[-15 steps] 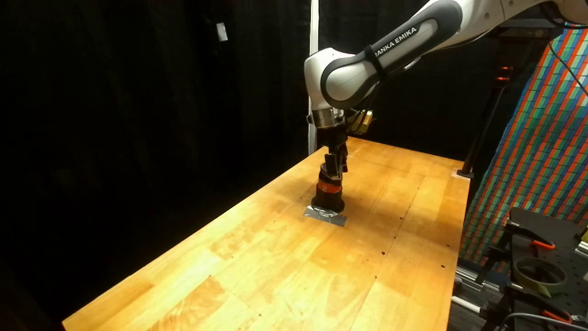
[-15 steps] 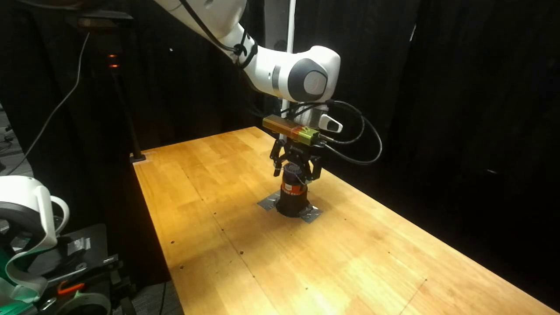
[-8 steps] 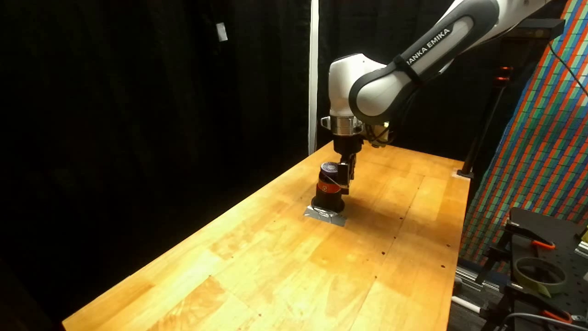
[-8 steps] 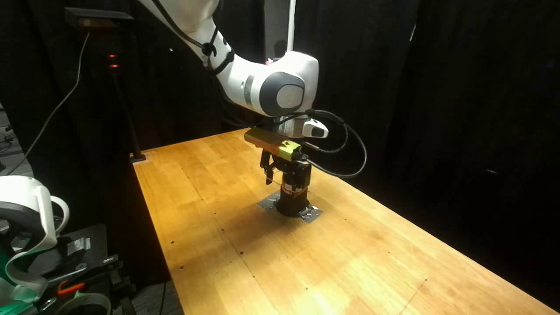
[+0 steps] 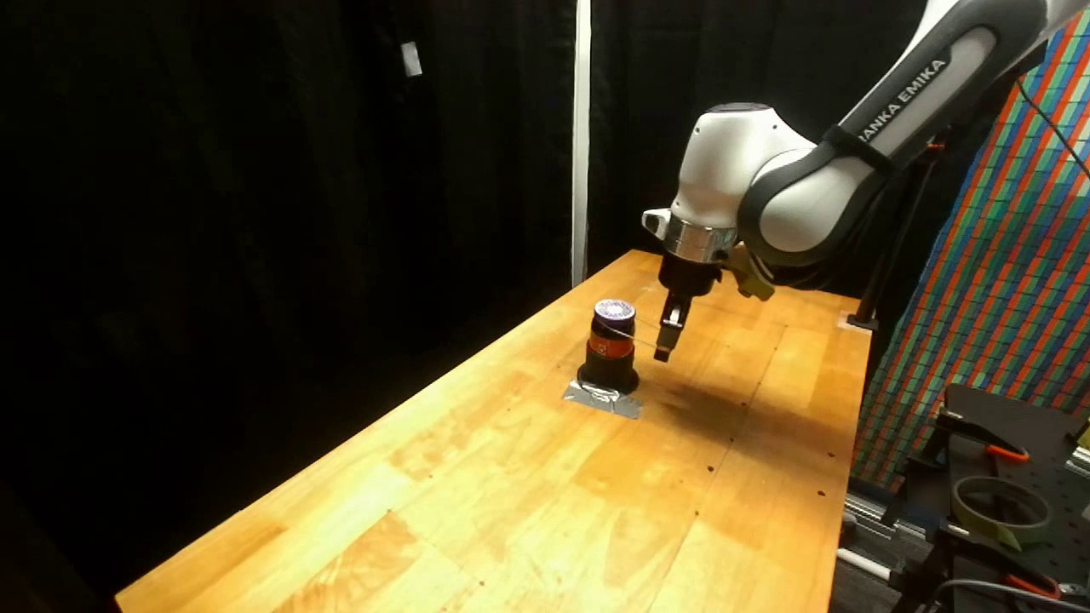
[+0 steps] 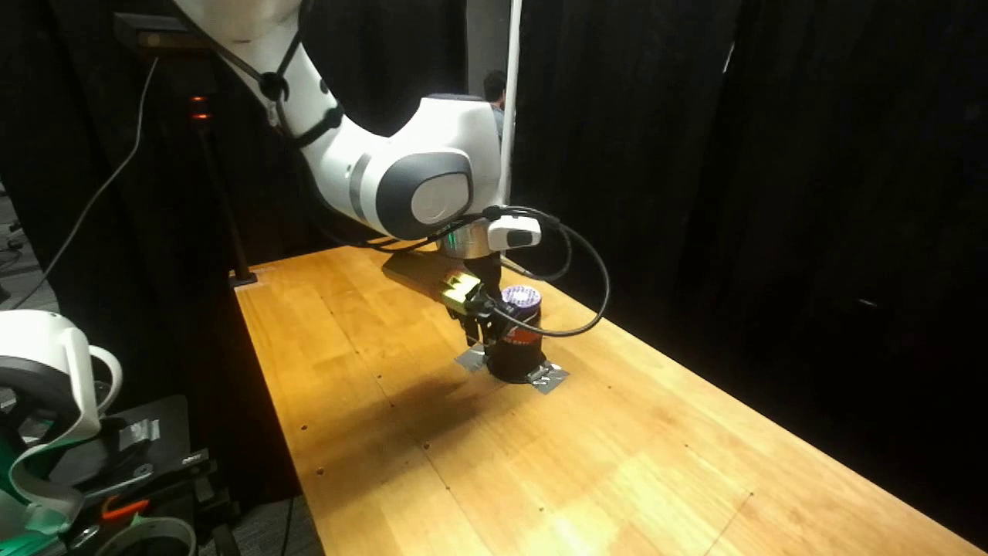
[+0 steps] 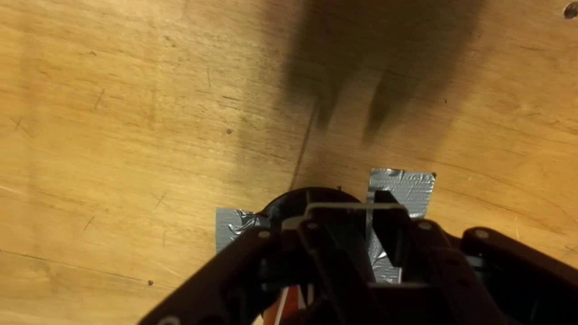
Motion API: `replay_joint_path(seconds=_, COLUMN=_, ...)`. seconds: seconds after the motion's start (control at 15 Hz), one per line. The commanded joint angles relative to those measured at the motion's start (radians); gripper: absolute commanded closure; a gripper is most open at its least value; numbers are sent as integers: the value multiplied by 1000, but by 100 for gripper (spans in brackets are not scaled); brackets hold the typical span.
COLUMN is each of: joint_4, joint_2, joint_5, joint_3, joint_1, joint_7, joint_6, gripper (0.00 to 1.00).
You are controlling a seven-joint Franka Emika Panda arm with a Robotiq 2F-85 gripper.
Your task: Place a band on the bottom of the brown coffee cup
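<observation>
Cup [image 5: 610,368] stands upright on the counter [image 5: 511,477]; grey tape [image 5: 603,399] at its foot presumably fixes it there, so that a sideways pull cannot drag or tip it. Wrist view: the pale band [image 7: 354,206] runs across both fingertips of the gripper [image 7: 348,212], whose fingers stand partly spread, with nothing seen clamped between them; the spread probably holds the loop wide and taut. In an exterior view the band slants over the near side of the cup, just above the orange stripe [image 5: 610,347], then slopes down to the gripper, which hangs tilted just beside the cup, apart from it. The loop probably encircles the upper cup and is not yet at the bottom; the next move likely calls for lowering it, at the risk of its slipping off the top. Behind, the arm [image 5: 817,209] slopes up and away before a black curtain [image 5: 298,255].
</observation>
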Motion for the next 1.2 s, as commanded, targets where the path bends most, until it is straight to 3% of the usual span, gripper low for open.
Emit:
replay_joint_path(seconds=0.0, joint_4=-164, joint_2=-101, joint_5=-59, joint_3=-26, joint_1=16, joint_7=55, joint_6=132, gripper=85)
replay_joint_path(seconds=0.13, joint_4=-205, joint_2=-114, joint_5=-94, joint_3=-46, joint_1=24, joint_7=80, joint_6=203, gripper=89)
replay_joint_path(seconds=0.33, joint_4=-256, joint_2=-114, joint_5=-149, joint_3=-77, joint_1=32, joint_7=71, joint_6=330, gripper=83)
replay_joint_path(seconds=0.6, joint_4=-321, joint_2=-87, joint_5=-291, joint_3=-244, joint_1=132, joint_7=88, joint_6=591, gripper=84)
replay_joint_path(seconds=0.73, joint_4=-339, joint_2=-59, joint_5=-284, joint_3=-359, joint_1=216, joint_7=48, joint_6=738, gripper=84)
replay_joint_path(seconds=0.8, joint_4=-354, joint_2=-43, joint_5=-256, joint_3=-385, joint_1=236, joint_7=21, joint_6=813, gripper=84)
replay_joint_path(seconds=1.0, joint_4=-385, joint_2=14, joint_5=-259, joint_3=-376, joint_1=228, joint_7=5, joint_6=999, gripper=83)
replay_joint_path(seconds=1.07, joint_4=-400, joint_2=29, joint_5=-208, joint_3=-246, joint_1=110, joint_7=-69, joint_6=1054, gripper=83)
replay_joint_path(seconds=1.13, joint_4=-404, joint_2=53, joint_5=-221, joint_3=-215, joint_1=80, joint_7=-62, joint_6=1109, gripper=84)
